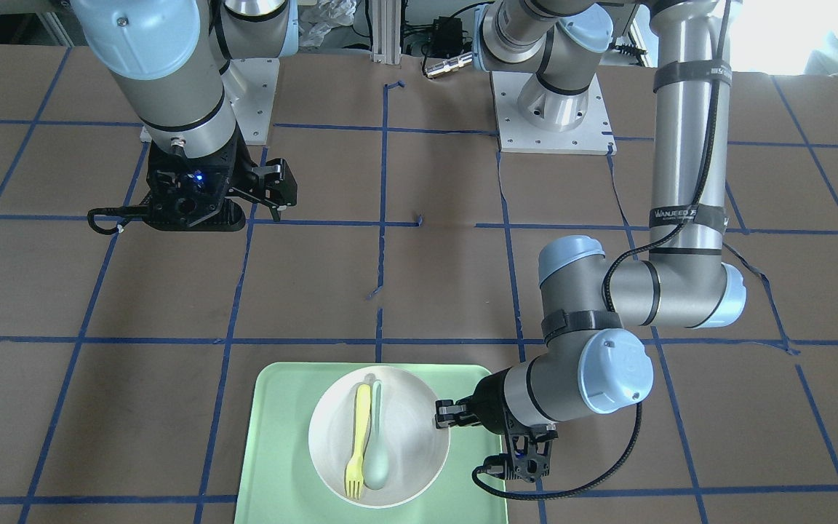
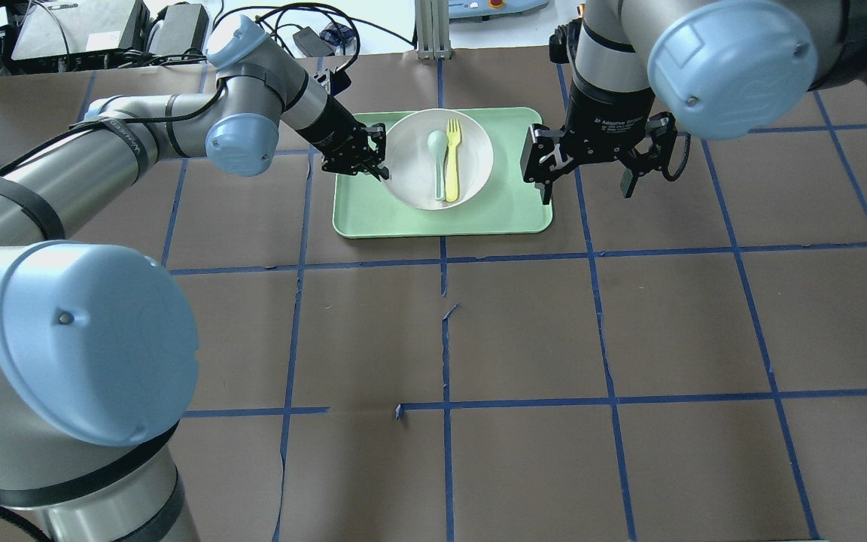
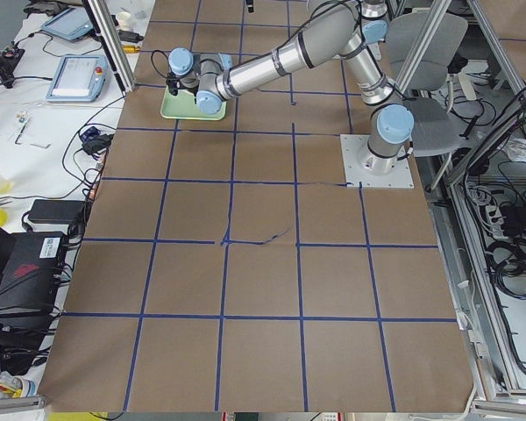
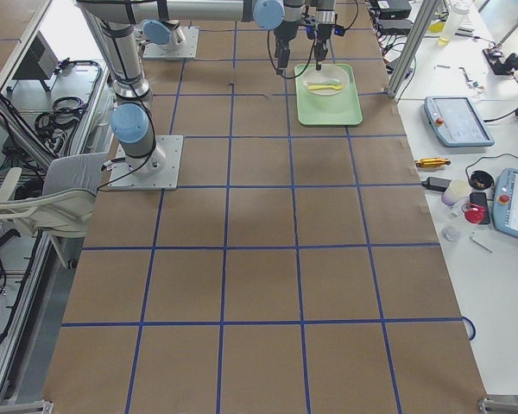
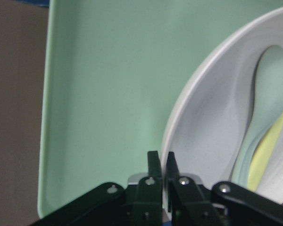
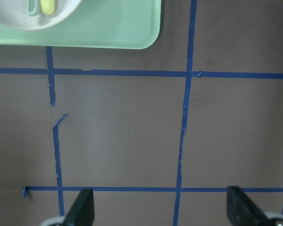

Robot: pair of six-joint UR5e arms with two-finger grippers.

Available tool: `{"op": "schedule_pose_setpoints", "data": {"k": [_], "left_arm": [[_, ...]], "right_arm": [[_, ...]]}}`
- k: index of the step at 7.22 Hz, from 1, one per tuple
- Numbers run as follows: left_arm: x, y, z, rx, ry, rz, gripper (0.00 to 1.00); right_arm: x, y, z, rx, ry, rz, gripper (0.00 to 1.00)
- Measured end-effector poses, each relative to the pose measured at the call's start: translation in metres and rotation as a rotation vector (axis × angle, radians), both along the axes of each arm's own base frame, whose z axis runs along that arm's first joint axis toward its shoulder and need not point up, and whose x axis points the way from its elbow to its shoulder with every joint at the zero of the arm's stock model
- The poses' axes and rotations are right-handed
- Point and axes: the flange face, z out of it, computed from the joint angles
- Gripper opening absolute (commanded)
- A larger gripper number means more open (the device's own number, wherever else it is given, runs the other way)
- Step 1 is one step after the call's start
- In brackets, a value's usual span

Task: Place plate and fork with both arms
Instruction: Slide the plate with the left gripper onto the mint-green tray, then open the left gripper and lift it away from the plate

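The off-white plate (image 2: 409, 172) sits on the pale-green tray (image 2: 373, 218). The pale-yellow fork (image 2: 452, 158) lies in it beside a grey-green spoon (image 2: 439, 162). My left gripper (image 2: 377, 156) is at the plate's left rim. In the left wrist view the gripper (image 5: 161, 165) is shut on the rim of the plate (image 5: 212, 122), one finger on each side. My right gripper (image 2: 588, 167) hangs open and empty above the table, just right of the tray. In its wrist view the right gripper (image 6: 161, 207) is over bare table, with the tray's corner (image 6: 108, 33) at the top left.
The brown table has a grid of blue tape lines (image 2: 445, 331). In the front-facing view the tray (image 1: 281, 437) lies at the table's near edge. The arm bases (image 1: 553, 124) are bolted at the robot's side.
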Motion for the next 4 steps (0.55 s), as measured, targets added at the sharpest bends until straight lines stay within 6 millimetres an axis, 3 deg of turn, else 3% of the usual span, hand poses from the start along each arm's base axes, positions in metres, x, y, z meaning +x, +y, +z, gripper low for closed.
{"op": "schedule_pose_setpoints", "data": {"k": [2, 3, 4], "left_arm": [[-0.0080, -0.0068, -0.0110, -0.011, -0.001, -0.013, 0.00], [-0.0097, -0.0086, -0.0142, -0.015, -0.001, -0.018, 0.14], [-0.0102, -0.0099, -0.0156, -0.022, -0.002, -0.020, 0.75]], "right_arm": [[0.0002, 0.0000, 0.0000, 0.000, -0.001, 0.000, 1.00], [0.0003, 0.0000, 0.0000, 0.000, -0.001, 0.000, 1.00], [0.0003, 0.0000, 0.0000, 0.000, -0.002, 0.000, 1.00]]}}
